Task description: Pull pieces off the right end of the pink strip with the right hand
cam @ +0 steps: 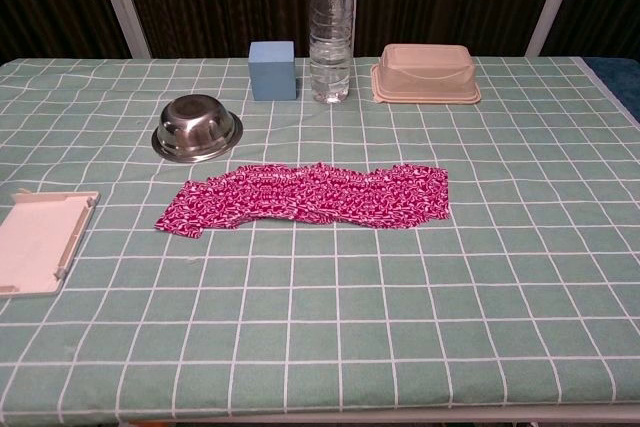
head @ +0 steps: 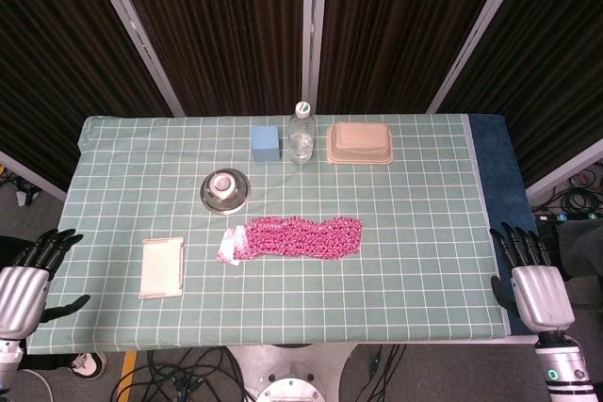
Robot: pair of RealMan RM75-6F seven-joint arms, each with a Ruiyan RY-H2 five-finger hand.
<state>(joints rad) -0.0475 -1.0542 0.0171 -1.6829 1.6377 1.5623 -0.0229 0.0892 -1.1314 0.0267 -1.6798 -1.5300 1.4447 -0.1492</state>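
Your right hand (head: 539, 281) rests at the near right corner of the table, fingers spread and holding nothing; your left hand (head: 26, 276) sits likewise at the near left edge, fingers apart and empty. Both are well apart from the green checked tablecloth's (head: 415, 233) contents. The long pink patterned strip (cam: 310, 195) lies flat across the middle, its right end pointing towards your right hand. The lidded beige plastic container (cam: 426, 74) stands far right, the clear water bottle (cam: 331, 32) just left of it, then the blue cube (cam: 272, 70). The upturned steel bowl (cam: 197, 127) sits beyond the strip's left end; the cream rectangular tray (cam: 38, 240) lies near left.
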